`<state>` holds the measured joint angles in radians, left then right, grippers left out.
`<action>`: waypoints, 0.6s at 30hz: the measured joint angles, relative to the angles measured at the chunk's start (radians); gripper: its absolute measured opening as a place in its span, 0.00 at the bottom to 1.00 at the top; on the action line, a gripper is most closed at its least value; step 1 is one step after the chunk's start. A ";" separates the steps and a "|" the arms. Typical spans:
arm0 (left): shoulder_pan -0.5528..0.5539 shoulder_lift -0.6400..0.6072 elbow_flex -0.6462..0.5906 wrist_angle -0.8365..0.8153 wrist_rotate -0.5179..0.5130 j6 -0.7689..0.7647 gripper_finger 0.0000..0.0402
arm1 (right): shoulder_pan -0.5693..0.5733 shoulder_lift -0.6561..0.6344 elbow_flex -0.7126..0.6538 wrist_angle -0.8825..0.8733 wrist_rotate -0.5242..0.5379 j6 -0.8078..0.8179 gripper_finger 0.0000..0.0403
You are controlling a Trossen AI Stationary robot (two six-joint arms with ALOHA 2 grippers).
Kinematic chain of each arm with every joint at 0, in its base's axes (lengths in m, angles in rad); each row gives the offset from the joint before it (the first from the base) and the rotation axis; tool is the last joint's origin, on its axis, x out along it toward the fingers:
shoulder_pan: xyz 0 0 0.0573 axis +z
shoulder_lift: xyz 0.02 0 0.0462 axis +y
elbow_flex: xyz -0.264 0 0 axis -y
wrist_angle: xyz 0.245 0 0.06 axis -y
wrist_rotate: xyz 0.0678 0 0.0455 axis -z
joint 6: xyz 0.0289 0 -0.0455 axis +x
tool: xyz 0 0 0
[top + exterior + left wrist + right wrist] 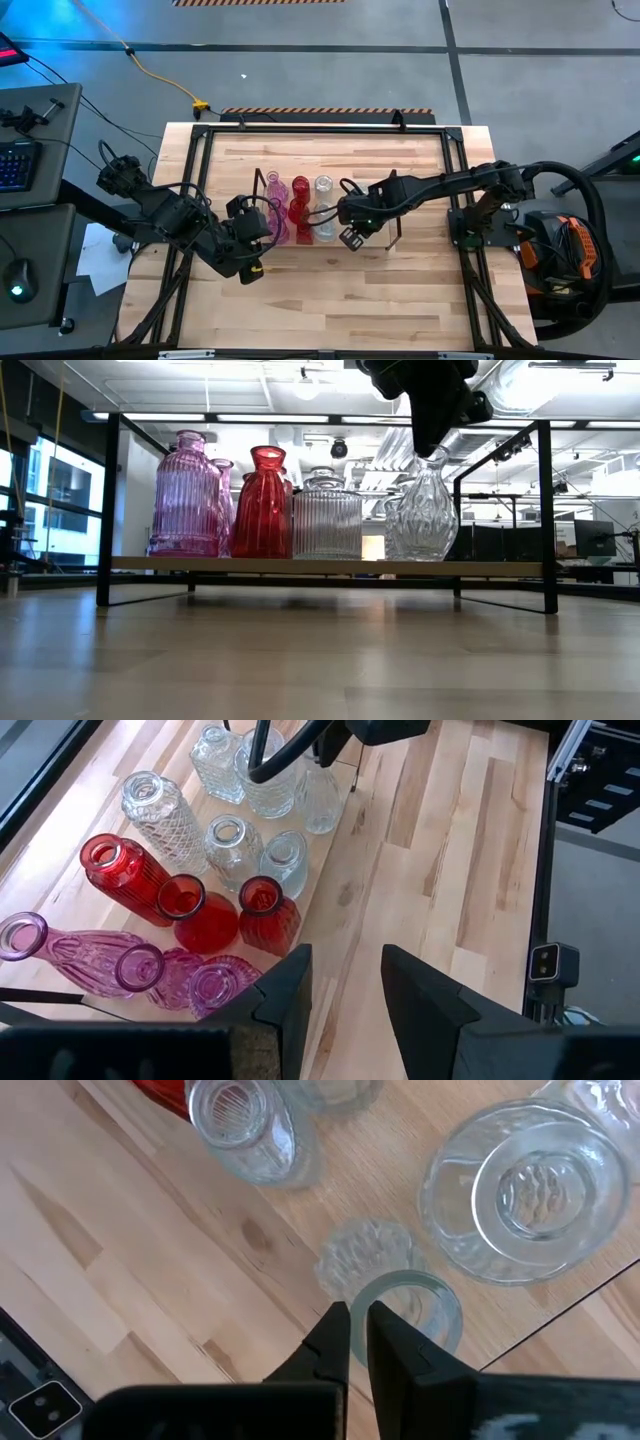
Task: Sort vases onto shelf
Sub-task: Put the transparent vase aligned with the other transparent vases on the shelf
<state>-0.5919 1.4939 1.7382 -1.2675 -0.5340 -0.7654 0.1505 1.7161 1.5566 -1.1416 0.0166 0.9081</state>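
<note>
Light wood everywhere: the big plank tabletop runs bare from the near edge up to the low light-wood shelf board with thin dark wire end frames, which sits mid-table. The glass vases are all bunched on that board, so there's not much free room. In the low view, the front row is a ribbed pink glass vase, a ribbed red glass vase with a flared mouth, a squat ribbed clear glass jar and a wavy clear glass vase with a narrow neck, with more pink, red and clear ones packed behind them. The wire frame post stands just beside the clear end.

The left gripper hangs over bare tabletop just off the pink end of the shelf, fingers partly spread and nothing between them. From its wrist view the nearest vases are pink, then red, then clear ones farther off.

The right gripper is down over the wavy clear vase at the clear end. Its two dark fingers are pressed nearly together, and the round clear rim sits right at their tips, but I can't tell if they're actually pinching it. A wide round clear vase mouth and a smaller clear vase crowd close beside it.

Beyond the table there's grey floor and a yellow cable.
</note>
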 joint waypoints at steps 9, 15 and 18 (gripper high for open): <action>0.000 0.000 0.000 0.000 0.000 0.001 0.29 | 0.000 -0.001 0.000 -0.027 -0.002 0.000 0.01; 0.000 0.000 0.000 0.000 0.000 0.002 0.29 | 0.000 -0.001 0.000 -0.030 -0.010 0.000 0.01; 0.000 0.000 0.000 0.000 0.000 0.003 0.29 | 0.000 -0.001 0.001 -0.045 -0.011 0.000 0.01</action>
<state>-0.5919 1.4938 1.7382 -1.2675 -0.5342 -0.7620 0.1505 1.7149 1.5574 -1.1869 0.0055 0.9081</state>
